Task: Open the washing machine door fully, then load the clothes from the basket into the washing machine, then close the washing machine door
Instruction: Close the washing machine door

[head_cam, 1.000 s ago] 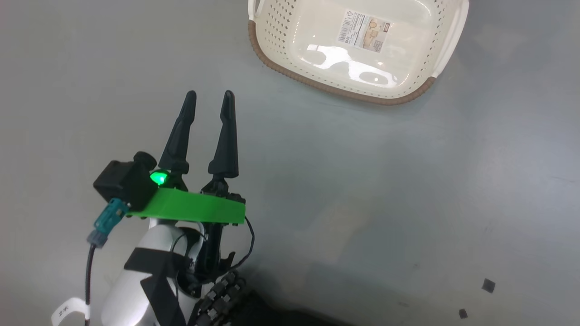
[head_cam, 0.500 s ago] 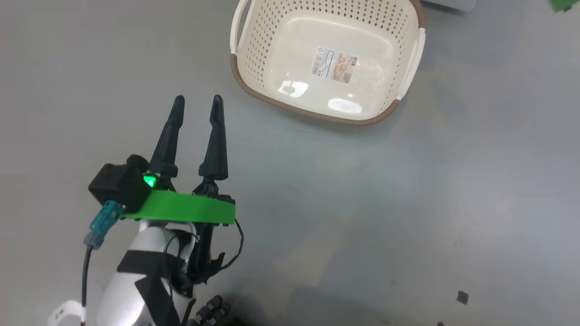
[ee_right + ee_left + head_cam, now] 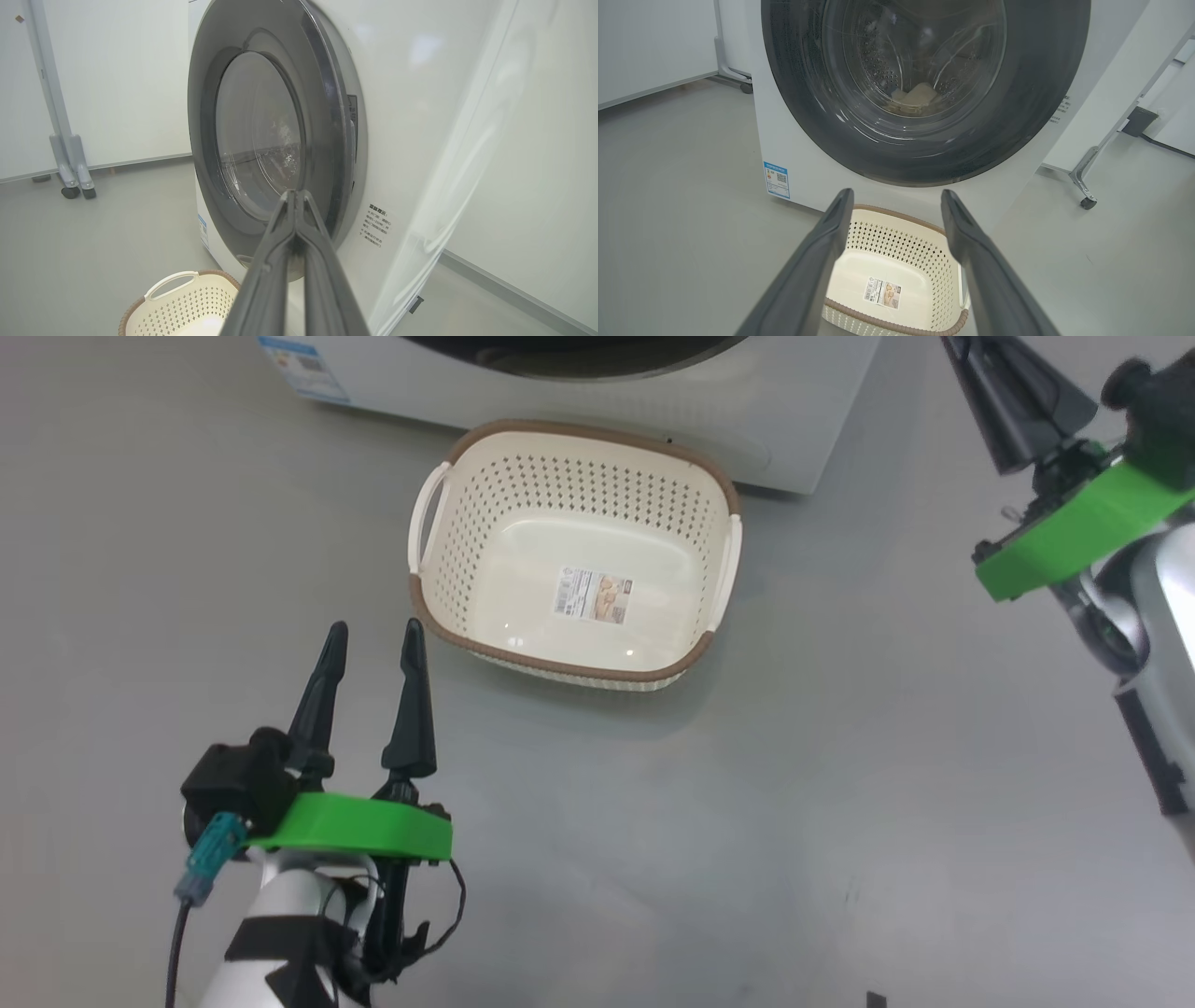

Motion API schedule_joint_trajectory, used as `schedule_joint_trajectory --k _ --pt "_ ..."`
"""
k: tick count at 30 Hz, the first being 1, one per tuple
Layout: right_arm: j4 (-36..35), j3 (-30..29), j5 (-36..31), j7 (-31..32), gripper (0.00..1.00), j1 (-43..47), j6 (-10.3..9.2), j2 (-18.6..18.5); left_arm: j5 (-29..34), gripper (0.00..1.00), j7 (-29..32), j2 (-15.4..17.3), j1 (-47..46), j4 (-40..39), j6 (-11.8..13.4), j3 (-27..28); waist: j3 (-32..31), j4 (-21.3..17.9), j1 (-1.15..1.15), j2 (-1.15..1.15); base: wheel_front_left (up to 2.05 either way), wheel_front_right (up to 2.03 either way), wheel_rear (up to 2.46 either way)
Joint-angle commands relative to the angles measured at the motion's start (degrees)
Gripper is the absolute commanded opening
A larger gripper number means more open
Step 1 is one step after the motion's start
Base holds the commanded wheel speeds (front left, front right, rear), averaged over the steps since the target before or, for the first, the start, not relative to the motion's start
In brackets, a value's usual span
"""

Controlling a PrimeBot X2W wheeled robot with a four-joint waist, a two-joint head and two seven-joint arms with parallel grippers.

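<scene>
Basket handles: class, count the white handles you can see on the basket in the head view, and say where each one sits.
2. The left handle is on the left side of the basket; the right handle is on its right side. Nothing covers the basket, so none seems hidden.

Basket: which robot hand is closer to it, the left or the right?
Left. The left gripper is open, its fingertips just short of the basket's near left corner. The right gripper is shut, farther off to the basket's right, pointing at the door.
</scene>
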Motion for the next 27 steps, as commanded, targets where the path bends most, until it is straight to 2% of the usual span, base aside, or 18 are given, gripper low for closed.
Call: schedule_joint_trajectory --k 1,12,23,27 --pt "-2.44 -0.8 -0.16 0.02 0.0 2.02 -0.22 0.67 0.78 1.0 -0.39 1.22 0.6 -1.35 -0.17 2.31 -3.76 -3.44 0.01 -0.01 0.0 0.0 0.0" --pt "-6.59 -10.0 -0.53 0.02 0.0 16.09 -0.22 4.25 2.9 1.0 -0.39 1.22 3.95 -0.1 -0.39 3.88 -10.7 -9.53 0.01 -0.01 0.0 0.0 0.0" --pt "-8.16 -20.18 0.2 0.02 0.0 28.12 -0.22 9.65 3.37 1.0 -0.39 1.22 8.16 0.7 -0.4 5.45 -16.33 -13.88 0.01 -0.01 0.0 0.0 0.0" --pt "-8.74 -22.22 0.37 0.02 0.0 30.97 -0.22 10.98 3.53 1.0 -0.39 1.22 9.27 0.77 -0.4 6.22 -17.43 -14.9 0.01 -0.01 0.0 0.0 0.0"
